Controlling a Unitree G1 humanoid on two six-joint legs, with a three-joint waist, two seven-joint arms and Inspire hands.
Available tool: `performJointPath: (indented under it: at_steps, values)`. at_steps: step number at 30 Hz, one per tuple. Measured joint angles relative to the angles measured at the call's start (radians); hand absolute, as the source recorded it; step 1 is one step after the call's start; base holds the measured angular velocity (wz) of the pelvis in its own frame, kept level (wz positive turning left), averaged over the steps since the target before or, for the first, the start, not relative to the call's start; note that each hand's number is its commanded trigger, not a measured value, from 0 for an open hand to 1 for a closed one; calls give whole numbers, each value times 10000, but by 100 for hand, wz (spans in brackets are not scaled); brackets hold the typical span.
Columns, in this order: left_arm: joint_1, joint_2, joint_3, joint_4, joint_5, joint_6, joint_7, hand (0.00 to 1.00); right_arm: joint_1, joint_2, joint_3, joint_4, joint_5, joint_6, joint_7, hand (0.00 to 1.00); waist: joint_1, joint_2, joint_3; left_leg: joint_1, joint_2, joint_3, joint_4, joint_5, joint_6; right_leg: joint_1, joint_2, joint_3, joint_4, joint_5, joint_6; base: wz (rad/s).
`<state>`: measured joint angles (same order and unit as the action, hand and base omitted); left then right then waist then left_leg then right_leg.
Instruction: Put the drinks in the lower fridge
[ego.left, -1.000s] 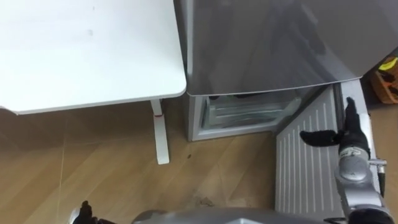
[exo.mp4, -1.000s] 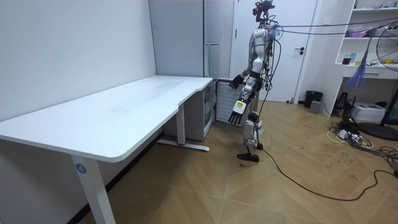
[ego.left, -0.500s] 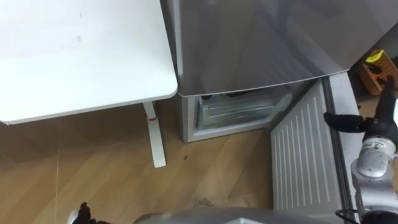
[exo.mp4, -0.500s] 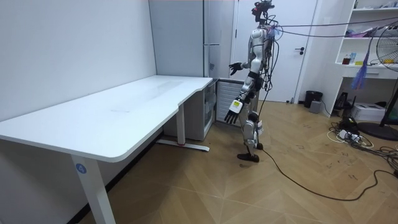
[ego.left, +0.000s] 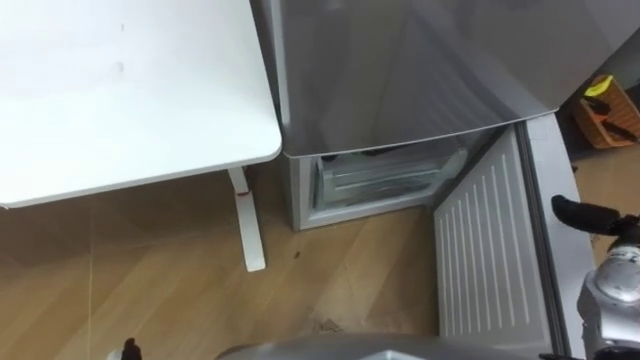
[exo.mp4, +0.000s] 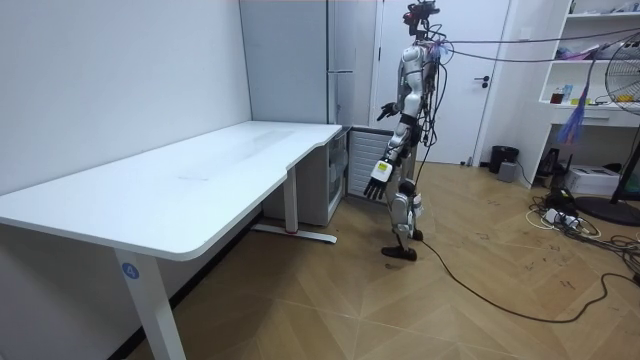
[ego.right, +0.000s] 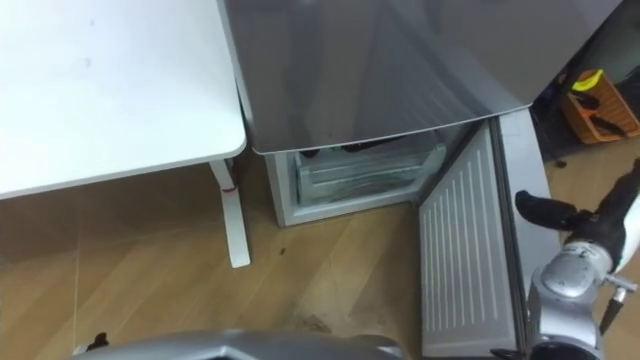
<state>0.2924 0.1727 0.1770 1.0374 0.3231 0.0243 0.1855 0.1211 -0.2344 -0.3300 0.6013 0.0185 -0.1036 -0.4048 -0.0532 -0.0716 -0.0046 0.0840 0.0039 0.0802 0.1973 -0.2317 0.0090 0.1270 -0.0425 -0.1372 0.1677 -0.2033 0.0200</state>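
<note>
The left hand (exo.mp4: 378, 178) hangs low by the robot's side, fingers relaxed and empty. Right of the white table (ego.left: 120, 90), the grey fridge's lower compartment (ego.left: 385, 180) stands open, its door (ego.left: 485, 260) swung rightward. Just beside the door's edge hovers the right hand (ego.right: 560, 214), fingers straight, holding nothing.

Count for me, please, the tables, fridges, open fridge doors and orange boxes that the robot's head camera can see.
White table: 1
Grey fridge: 1
Open lower fridge door: 1
Orange box: 1
Total: 4
</note>
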Motion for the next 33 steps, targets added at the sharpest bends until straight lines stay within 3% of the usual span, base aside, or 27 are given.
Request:
performJointPath:
  at_steps: [9, 13, 19, 26, 33]
  values:
    - [39, -39, 171, 171, -2, 184, -1, 0, -3, -42, -73, 1554, 998, 184, 188, 0, 69, 28, 66, 67, 6, 59, -23, 4, 4, 0, 31, 288, 26, 3, -5, -2]
    - [57, -52, 369, 161, 3, 199, -15, 0, 17, -41, -74, 1794, 1283, 206, 373, 0, 41, 65, 68, 121, 8, 99, -169, 4, 5, -3, 38, 294, 19, 3, -4, -4]
    - [-19, -50, 575, 159, 408, 186, -174, 0, -49, -15, -103, 2048, 2287, 208, 658, 0, 23, -63, 38, 130, 3, 100, -107, 5, 6, 0, 33, 285, 10, 2, -4, 0]
    - [-36, -46, 568, 160, 425, 85, -378, 0, -10, 12, -77, 2175, 2321, 182, 1082, 0, 43, -138, 8, 150, 8, 100, -72, 5, 6, 11, 32, 284, 12, 2, -4, 0]
    - [-51, -52, 474, 162, 446, 151, -441, 0, 39, 27, -25, 2178, 3153, 184, 1357, 0, 69, -109, 59, 152, 7, 106, -101, 3, 7, -67, 36, 331, 17, 3, -5, 0]
